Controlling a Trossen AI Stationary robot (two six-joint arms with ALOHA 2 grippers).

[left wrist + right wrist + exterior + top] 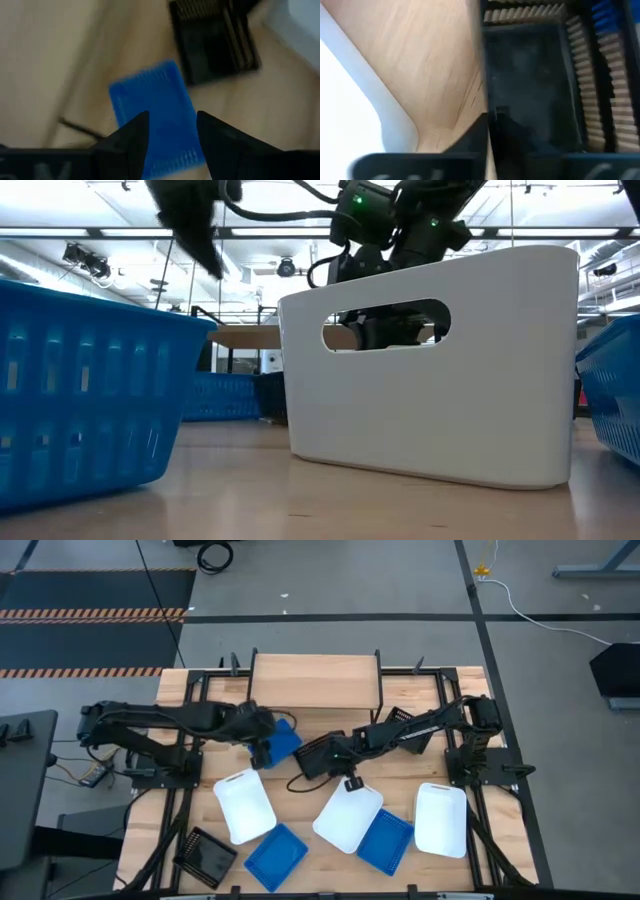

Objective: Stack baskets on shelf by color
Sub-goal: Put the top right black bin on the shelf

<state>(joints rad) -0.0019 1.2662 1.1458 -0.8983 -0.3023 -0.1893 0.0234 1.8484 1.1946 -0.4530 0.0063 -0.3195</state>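
Observation:
The shelf (pixel 315 680) stands at the table's far middle, its plank top bare. My left gripper (pixel 262 747) is open, its fingers pointing down above a blue basket (pixel 284 740) in front of the shelf's left end; in the left wrist view the basket (pixel 150 90) lies below the open fingers (pixel 172 117). My right gripper (pixel 340 752) is shut on a black slotted basket (pixel 318 755) near the table's middle. A second black basket (pixel 398 718) lies partly under the right arm. My right gripper holds the black basket by the rim of one side wall (pixel 487 107), one finger outside the wall and one inside the basket. It comes from the table's right side, slanting down. Whether the basket is off the table I cannot tell.
Three white baskets (pixel 243 805) (pixel 347 817) (pixel 441 820) lie along the near half of the table. Two blue baskets (pixel 275 855) (pixel 385 840) and a black one (pixel 205 855) lie near the front edge. Black frame rails run along both table sides.

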